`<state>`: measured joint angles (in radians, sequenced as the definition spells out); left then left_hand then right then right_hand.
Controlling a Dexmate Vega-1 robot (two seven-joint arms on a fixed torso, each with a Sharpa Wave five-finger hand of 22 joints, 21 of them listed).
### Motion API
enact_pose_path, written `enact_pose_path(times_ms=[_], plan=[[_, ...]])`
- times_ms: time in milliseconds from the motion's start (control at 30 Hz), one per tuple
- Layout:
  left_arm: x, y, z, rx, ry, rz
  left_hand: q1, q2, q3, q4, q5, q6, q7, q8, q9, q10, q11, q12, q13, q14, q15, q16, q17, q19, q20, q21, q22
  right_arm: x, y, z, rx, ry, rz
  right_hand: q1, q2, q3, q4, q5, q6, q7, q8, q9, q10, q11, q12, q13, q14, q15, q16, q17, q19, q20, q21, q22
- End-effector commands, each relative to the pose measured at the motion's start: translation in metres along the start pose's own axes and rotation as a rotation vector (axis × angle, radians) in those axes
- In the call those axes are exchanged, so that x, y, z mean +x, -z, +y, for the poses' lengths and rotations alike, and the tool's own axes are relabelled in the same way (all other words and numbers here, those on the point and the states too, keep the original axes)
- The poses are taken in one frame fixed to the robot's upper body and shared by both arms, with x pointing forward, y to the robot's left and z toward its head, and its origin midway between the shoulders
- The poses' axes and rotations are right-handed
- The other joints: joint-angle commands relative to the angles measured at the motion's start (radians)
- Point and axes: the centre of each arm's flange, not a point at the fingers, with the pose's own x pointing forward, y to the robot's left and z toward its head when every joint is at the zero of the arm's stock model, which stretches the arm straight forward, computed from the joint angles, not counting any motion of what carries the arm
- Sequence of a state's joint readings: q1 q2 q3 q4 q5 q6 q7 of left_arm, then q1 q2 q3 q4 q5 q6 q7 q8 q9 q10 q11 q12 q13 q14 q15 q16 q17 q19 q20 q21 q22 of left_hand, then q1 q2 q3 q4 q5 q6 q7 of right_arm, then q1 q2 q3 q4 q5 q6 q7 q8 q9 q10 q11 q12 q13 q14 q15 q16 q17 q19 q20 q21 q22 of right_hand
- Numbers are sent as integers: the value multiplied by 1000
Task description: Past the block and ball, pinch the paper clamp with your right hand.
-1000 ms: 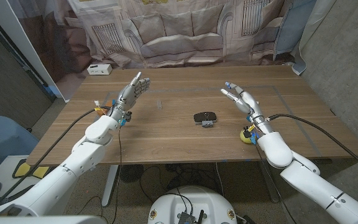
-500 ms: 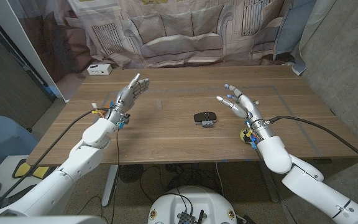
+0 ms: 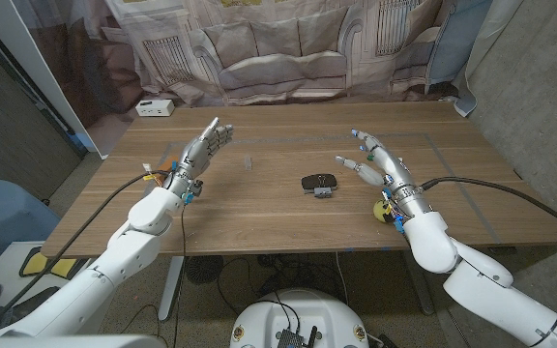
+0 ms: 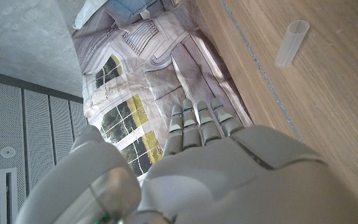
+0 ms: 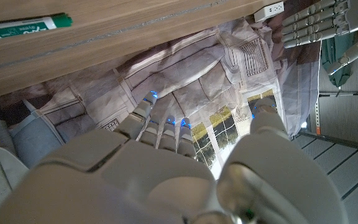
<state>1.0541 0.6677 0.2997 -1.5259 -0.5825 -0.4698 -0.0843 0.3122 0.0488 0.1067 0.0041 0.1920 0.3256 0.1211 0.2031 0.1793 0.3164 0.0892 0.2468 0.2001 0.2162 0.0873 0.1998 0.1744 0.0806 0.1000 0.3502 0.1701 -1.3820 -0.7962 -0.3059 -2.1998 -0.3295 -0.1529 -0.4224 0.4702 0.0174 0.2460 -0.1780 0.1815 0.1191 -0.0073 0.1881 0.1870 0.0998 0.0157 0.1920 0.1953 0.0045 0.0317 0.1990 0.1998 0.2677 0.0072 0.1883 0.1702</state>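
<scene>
The right hand (image 3: 373, 164) hovers with fingers spread wide, holding nothing, ready to pinch the small black paper clamp (image 3: 319, 184) that lies just beside it on the wooden desk (image 3: 259, 208). The left hand (image 3: 204, 147) waits apart, fingers straight and empty.

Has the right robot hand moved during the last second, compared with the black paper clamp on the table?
Yes. The right robot hand, open, has moved toward the black paper clamp, which stayed put on the wooden table.
</scene>
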Motion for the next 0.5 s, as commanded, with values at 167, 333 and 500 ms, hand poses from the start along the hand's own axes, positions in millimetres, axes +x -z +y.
enact_pose_path(times_ms=[167, 333, 500], plan=[[-6, 10, -6, -14, 4, 12, 8, 6, 2, -3, -1, 11, 2, -1, 2, 3, 1, -1, 2, 1, 2, -2, 6, 0, 6, -10, 5, 3, -23, -11, -256, -100, 70, 82, -28, 24, -4, 10, -54, -9, -4, 4, -32, -25, -8, -1, -55, 3, -12, 0, -54, 57, -9, 3], [-9, 12, -4, -18, -6, 12, 8, 7, 3, -4, -2, 12, 2, -2, 2, 3, -2, -2, 2, -1, 2, -3, 6, 1, 7, -12, 5, 8, -29, -15, -303, -148, 98, 108, -40, 31, -3, 13, -77, -10, -4, 5, -42, -30, -7, -1, -77, 8, -14, 0, -76, 73, -10, 4], [-10, 14, -1, -24, -8, 16, 8, 8, 3, -5, -2, 14, 2, -2, 2, 3, -4, -3, 2, -1, 1, -4, 6, 2, 7, -15, 5, 14, -36, -18, -326, -206, 117, 127, -48, 36, -3, 15, -80, -10, 0, 6, -48, -36, -7, -1, -98, 13, -16, 0, -98, 89, -13, 4]])
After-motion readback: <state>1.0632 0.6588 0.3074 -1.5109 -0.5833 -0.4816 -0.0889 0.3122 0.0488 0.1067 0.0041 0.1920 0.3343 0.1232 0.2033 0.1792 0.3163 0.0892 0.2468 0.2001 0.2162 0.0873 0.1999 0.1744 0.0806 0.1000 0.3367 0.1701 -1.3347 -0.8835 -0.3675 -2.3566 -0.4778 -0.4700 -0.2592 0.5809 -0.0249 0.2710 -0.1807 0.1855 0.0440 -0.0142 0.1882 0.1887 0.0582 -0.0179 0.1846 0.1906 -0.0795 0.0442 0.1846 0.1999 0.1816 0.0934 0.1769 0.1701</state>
